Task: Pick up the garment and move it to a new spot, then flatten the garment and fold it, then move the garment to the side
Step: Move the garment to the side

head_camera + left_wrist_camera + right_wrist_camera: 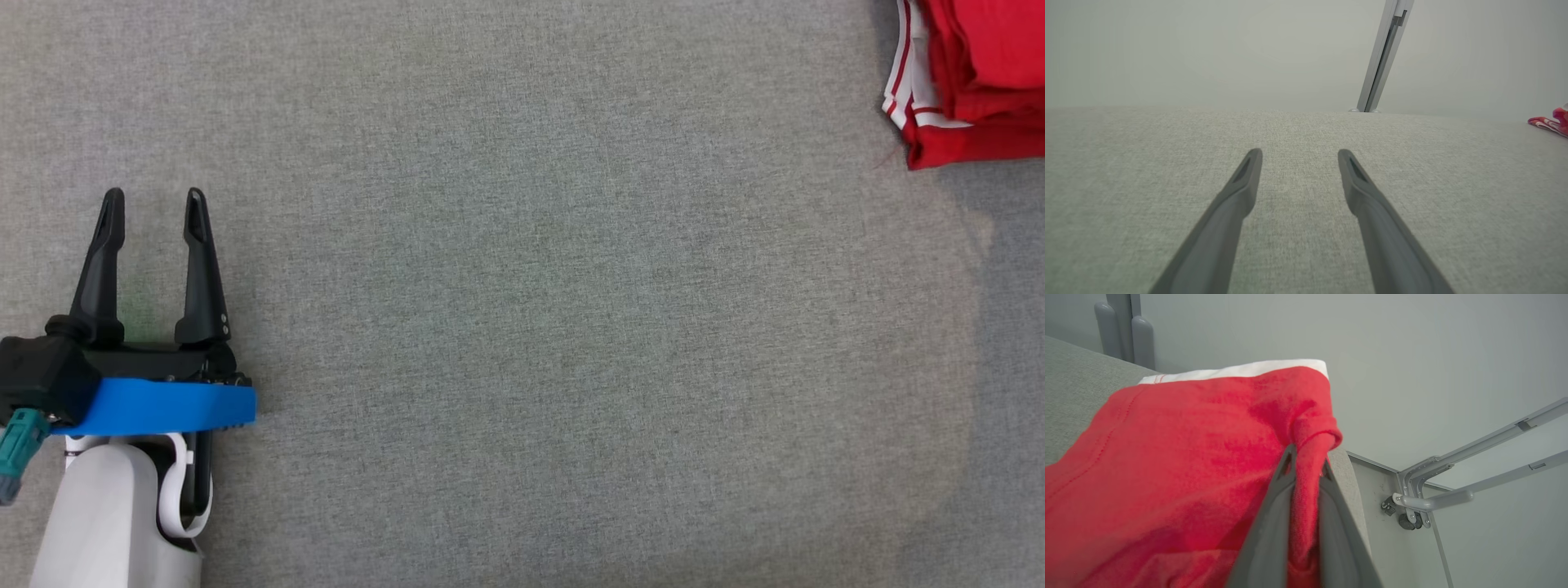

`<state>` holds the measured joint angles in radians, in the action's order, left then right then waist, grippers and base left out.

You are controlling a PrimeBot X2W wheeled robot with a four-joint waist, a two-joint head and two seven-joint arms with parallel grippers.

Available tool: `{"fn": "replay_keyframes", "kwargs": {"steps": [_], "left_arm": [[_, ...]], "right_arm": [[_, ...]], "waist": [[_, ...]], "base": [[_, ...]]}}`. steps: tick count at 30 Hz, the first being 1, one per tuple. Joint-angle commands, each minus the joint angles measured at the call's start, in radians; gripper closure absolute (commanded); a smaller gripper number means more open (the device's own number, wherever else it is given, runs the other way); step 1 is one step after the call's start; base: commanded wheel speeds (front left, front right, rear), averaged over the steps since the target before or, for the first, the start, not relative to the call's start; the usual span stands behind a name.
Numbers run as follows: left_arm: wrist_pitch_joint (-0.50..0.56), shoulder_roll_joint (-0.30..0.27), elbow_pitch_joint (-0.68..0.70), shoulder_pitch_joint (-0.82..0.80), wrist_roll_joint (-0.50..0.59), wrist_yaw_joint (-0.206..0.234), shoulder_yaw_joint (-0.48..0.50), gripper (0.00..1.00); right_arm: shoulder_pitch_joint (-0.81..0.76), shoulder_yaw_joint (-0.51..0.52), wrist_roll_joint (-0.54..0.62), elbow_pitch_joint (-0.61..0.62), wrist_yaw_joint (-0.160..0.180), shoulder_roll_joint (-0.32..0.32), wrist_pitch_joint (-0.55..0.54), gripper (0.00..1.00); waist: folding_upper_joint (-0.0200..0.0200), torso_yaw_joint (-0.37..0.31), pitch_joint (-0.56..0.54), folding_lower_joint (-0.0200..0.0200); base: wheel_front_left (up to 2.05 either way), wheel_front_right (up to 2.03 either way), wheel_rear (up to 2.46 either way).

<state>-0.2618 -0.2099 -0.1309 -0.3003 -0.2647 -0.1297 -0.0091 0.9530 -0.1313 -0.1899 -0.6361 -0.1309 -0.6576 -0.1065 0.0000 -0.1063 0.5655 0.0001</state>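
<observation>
Garment, red with white trim, lies folded at the far right corner of the grey cloth-covered table. At the table's near left, well apart from it, the left gripper sits low over the cloth, fingers spread wide with bare table between them. The right gripper pinches a bunched fold of the garment's red edge, just beside the table's corner.

Seemingly folded garment runs past edge
</observation>
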Motion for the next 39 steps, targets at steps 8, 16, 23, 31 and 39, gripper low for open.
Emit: {"fn": "replay_keyframes", "kwargs": {"steps": [8,16,23,31,39], "left_arm": [[-0.004,0.001,-0.007,-0.029,-0.013,-0.002,-0.003,0.0],[-0.004,0.014,-0.021,0.011,-0.009,-0.002,0.022,0.0],[-0.003,0.031,-0.032,0.059,0.005,-0.002,0.045,0.0],[-0.003,0.054,-0.047,0.134,0.022,-0.002,0.072,0.0],[-0.003,0.072,-0.066,0.194,0.04,-0.002,0.074,0.0]], "right_arm": [[0.013,0.066,0.052,0.011,0.0,0.021,-0.036,0.0],[-0.04,0.114,0.118,0.027,0.0,0.075,0.009,0.0],[-0.093,0.102,0.136,0.051,0.0,0.152,0.093,0.0],[-0.179,0.048,0.118,0.084,0.0,0.293,0.221,0.0],[-0.308,-0.005,0.081,0.104,0.0,0.409,0.313,0.0]], "waist": [[0.0,0.014,0.008,-0.0001],[0.0,0.025,-0.068,-0.0001],[0.0,0.032,-0.157,-0.0001],[0.0,0.044,-0.273,-0.0001],[0.0,0.059,-0.371,-0.0001]], "base": [[0.0,0.0,0.0],[0.0,0.0,0.0],[0.0,0.0,0.0],[0.0,0.0,0.0],[0.0,0.0,0.0]]}}
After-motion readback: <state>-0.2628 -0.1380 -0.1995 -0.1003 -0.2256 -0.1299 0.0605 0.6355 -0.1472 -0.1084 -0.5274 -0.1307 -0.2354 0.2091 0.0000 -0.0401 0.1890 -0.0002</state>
